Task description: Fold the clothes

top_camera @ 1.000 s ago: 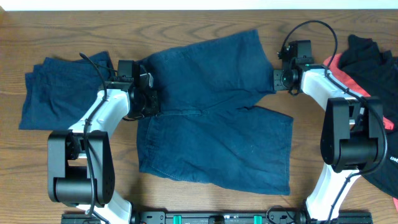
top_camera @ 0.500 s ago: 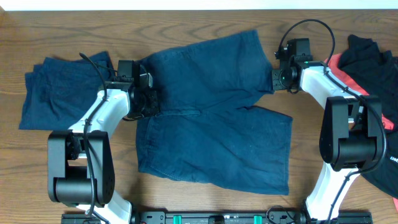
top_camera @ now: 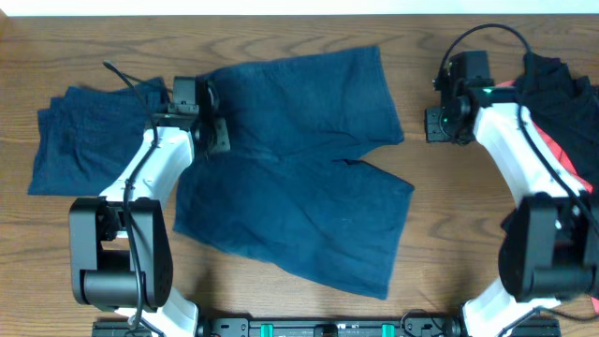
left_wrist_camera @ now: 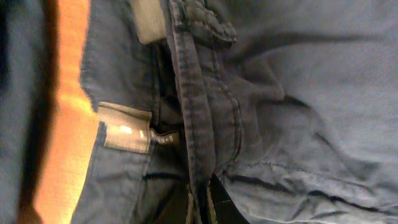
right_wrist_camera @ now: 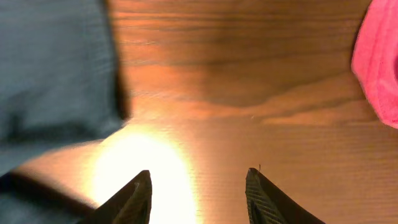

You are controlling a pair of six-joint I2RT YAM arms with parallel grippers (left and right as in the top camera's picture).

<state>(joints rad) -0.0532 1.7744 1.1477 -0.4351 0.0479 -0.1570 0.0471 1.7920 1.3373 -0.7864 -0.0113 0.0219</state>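
The dark navy shorts (top_camera: 299,178) lie spread on the table, waistband to the left and two legs to the right. My left gripper (top_camera: 215,137) is shut on the waistband; in the left wrist view the thick waistband seam (left_wrist_camera: 205,112) runs down between the fingertips (left_wrist_camera: 200,208). My right gripper (top_camera: 430,124) is open and empty over bare wood, just right of the upper leg's hem. In the right wrist view its fingers (right_wrist_camera: 199,186) stand wide apart, with the shorts' edge (right_wrist_camera: 56,74) at the left.
Another navy garment (top_camera: 84,136) lies at the far left. A black garment (top_camera: 562,98) on a coral-red one (top_camera: 571,159) lies at the far right; the coral-red cloth (right_wrist_camera: 379,68) shows in the right wrist view. The table's front edge holds both arm bases.
The right gripper has risen from beside the upper leg's hem. The left gripper has pulled the shorts leftward and up by the waistband.
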